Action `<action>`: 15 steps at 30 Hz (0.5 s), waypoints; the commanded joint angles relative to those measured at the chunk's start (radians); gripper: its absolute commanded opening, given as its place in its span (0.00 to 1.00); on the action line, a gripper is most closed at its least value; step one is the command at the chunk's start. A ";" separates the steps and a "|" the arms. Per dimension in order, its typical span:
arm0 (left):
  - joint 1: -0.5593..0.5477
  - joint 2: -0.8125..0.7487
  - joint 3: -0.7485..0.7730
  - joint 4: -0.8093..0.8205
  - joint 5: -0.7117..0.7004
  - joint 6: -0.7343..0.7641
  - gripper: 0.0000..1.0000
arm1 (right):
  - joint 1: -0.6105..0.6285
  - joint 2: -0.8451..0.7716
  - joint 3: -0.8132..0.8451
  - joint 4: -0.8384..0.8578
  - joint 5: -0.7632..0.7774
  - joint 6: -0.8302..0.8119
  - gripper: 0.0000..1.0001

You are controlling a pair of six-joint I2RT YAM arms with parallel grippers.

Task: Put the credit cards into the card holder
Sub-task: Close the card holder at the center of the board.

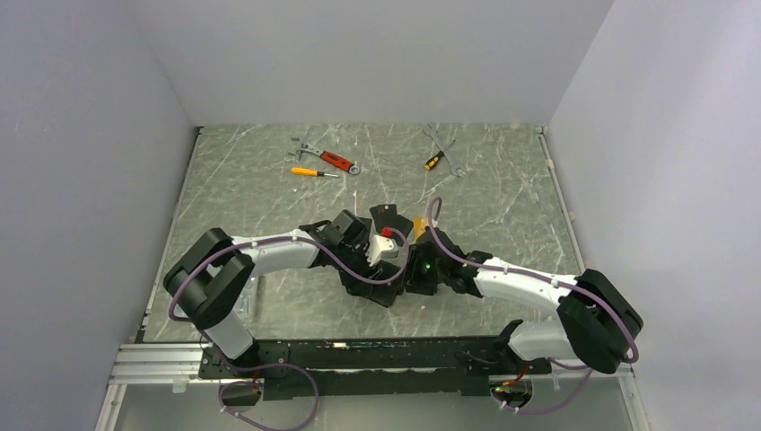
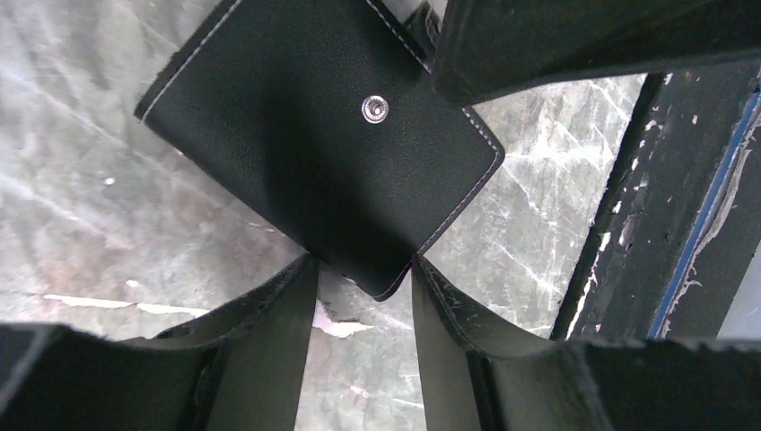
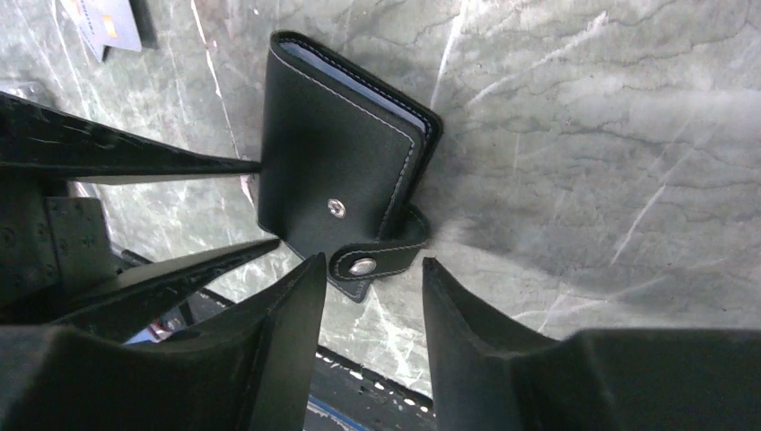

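Observation:
The card holder (image 2: 305, 153) is a black wallet with white stitching, lying closed on the table with its strap unsnapped. In the top view it (image 1: 388, 215) sits where both arms meet. My left gripper (image 2: 363, 269) is open, with one corner of the holder between its fingertips. Its fingers (image 3: 161, 162) show in the right wrist view against the holder's left edge. My right gripper (image 3: 372, 269) is open, with the strap's snap tab (image 3: 363, 265) between its tips and the holder (image 3: 332, 153) just beyond. A silver-grey credit card (image 3: 103, 22) lies beyond the holder. A gold-orange card (image 1: 419, 224) pokes out beside the grippers.
A red-handled wrench (image 1: 328, 159), an orange screwdriver (image 1: 310, 171) and another tool (image 1: 444, 153) lie at the back of the marbled table (image 1: 502, 206). Grey walls close in on three sides. A black rail (image 1: 359, 355) runs along the near edge.

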 commanded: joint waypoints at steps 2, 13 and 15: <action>-0.036 0.029 -0.005 0.056 0.055 -0.054 0.48 | -0.003 -0.012 0.071 -0.078 0.048 -0.021 0.39; -0.054 -0.096 -0.025 0.074 0.008 -0.036 0.48 | -0.003 -0.043 0.111 -0.229 0.108 -0.055 0.19; -0.052 -0.120 -0.010 0.063 -0.018 -0.013 0.52 | -0.003 -0.043 0.125 -0.259 0.118 -0.059 0.15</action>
